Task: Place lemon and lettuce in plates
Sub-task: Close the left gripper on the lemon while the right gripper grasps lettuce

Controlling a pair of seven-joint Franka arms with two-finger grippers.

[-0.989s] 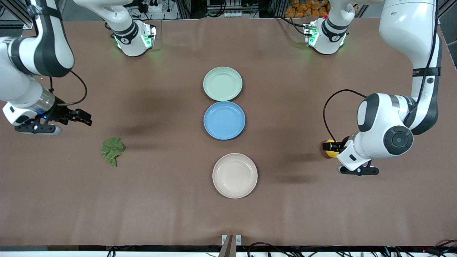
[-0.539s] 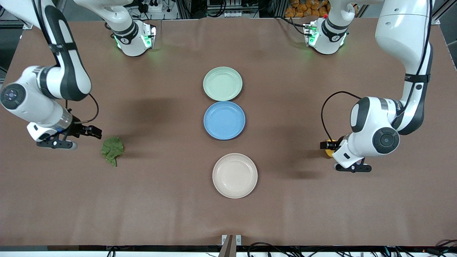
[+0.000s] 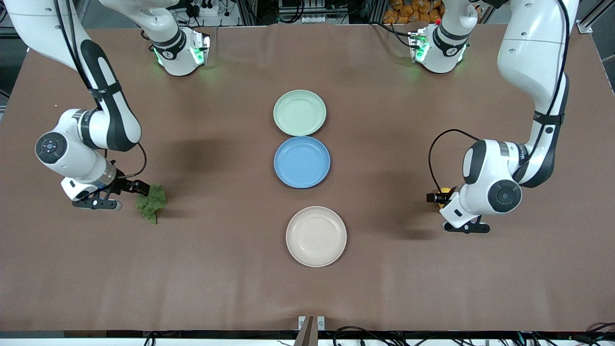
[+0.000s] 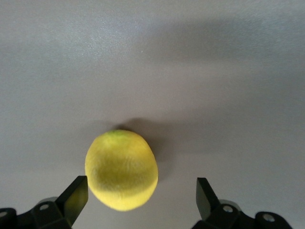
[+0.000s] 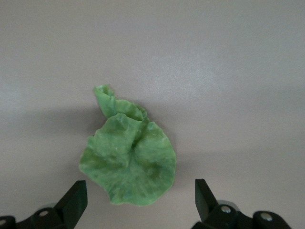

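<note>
Lemon: I see it on the bench near the left arm's end, long axis running away from the left gripper; jaws wide, empty
Lettuce: flat on the bench, narrow curled tip pointing away from the right gripper; jaws wide, empty
Plates: mint plate, blue plate, cream plate; mid-bench

The left gripper hangs over the brown table with its two black fingers spread wide apart. The lemon lies on the table between them, close beside one finger and well clear of the other. Its dimpled yellow skin shows a faint green tinge at one end, and it casts a soft shadow on the table alongside it.
</note>
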